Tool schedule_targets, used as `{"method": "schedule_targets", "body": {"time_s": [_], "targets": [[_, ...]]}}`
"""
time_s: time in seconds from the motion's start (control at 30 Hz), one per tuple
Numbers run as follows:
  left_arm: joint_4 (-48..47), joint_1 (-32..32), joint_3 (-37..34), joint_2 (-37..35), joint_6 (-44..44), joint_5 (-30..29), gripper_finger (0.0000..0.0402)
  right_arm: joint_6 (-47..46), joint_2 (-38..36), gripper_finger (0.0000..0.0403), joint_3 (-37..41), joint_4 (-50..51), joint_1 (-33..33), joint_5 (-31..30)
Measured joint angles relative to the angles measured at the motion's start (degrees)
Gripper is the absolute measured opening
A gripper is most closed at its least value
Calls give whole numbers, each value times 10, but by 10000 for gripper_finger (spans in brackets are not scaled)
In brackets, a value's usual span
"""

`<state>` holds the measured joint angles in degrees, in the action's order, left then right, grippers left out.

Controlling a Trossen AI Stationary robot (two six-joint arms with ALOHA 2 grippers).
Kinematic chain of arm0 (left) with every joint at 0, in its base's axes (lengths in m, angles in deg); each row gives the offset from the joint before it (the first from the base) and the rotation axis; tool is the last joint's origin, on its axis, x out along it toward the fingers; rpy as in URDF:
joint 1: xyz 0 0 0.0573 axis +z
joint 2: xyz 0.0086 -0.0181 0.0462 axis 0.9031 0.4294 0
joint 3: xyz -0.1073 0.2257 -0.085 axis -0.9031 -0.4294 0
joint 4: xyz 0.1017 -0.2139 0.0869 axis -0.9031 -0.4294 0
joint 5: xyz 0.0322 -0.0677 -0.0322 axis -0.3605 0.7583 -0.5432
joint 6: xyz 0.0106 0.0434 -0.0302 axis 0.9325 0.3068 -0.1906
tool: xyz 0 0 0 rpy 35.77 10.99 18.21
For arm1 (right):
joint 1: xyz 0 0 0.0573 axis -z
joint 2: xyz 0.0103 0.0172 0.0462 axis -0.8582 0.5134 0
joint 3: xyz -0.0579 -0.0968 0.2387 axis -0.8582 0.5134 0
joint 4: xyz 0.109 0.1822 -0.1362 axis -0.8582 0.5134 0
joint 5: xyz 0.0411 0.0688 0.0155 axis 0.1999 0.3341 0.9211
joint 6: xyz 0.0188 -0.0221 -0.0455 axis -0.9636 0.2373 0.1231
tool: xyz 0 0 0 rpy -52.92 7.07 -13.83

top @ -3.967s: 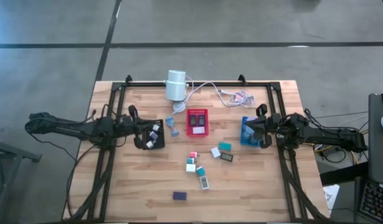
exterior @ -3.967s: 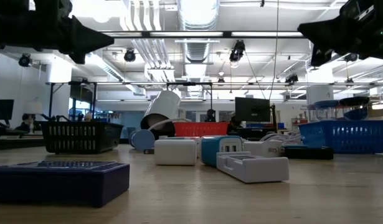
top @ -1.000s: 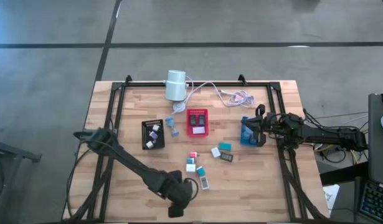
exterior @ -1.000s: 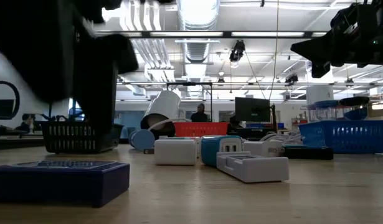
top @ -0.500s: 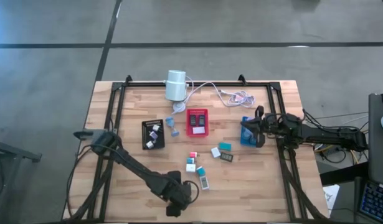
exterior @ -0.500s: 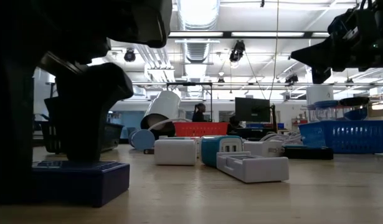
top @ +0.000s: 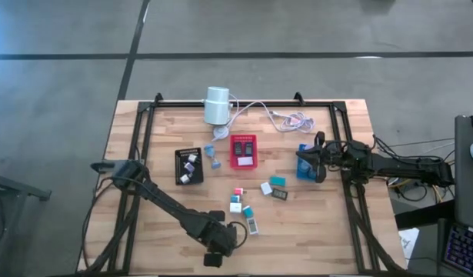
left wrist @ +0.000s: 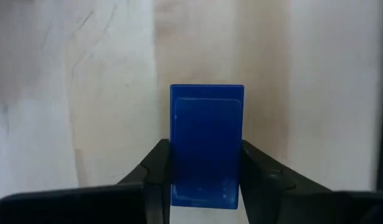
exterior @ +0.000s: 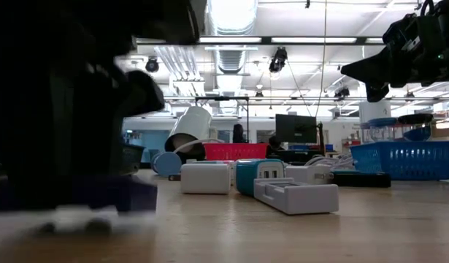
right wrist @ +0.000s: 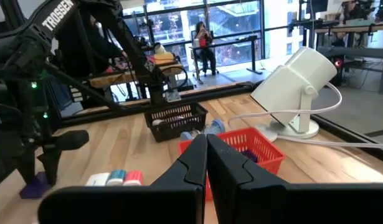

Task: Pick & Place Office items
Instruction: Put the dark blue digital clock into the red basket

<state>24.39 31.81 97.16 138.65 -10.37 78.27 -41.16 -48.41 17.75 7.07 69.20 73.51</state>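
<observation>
Setting: open-plan robotics lab or workshop. Evidence: butcher-block table [top: 313,238] fenced by a black metal frame [top: 148,115] on a bare concrete floor [top: 59,69]; exposed ceiling ducts [exterior: 231,58] with strip lights; monitor [exterior: 295,128] and further workbenches behind; a seated person [right wrist: 207,46] by large windows.

Three trays [top: 244,151] in a row across mid worktop [top: 328,231], cylinder [top: 217,105] behind them, loose pieces [top: 255,200] in front, left tool [top: 214,256] at front edge, right tool [top: 307,163] beside right-hand tray [top: 304,171].
</observation>
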Motion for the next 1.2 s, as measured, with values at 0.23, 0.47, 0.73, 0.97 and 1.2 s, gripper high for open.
{"method": "schedule_targets", "body": {"time_s": [0.23, 0.47, 0.73, 0.97, 1.2], "targets": [[3, 3, -7, -125, 87, -1, 116, 21, -1, 8, 0, -8, 0, 0], [5, 28, -57, -305, 180, -187, 116, 69, -1, 8, 0, -35, 0, -2], [33, 78, -174, -547, 238, -302, 116, 88, -1, 8, 0, -89, 0, -2], [160, 118, -403, -799, 277, -298, 116, 87, 0, 8, 0, -95, 0, -2], [323, 132, -634, -1006, 277, -289, 116, 82, 0, 8, 0, -95, 0, -4]]}}
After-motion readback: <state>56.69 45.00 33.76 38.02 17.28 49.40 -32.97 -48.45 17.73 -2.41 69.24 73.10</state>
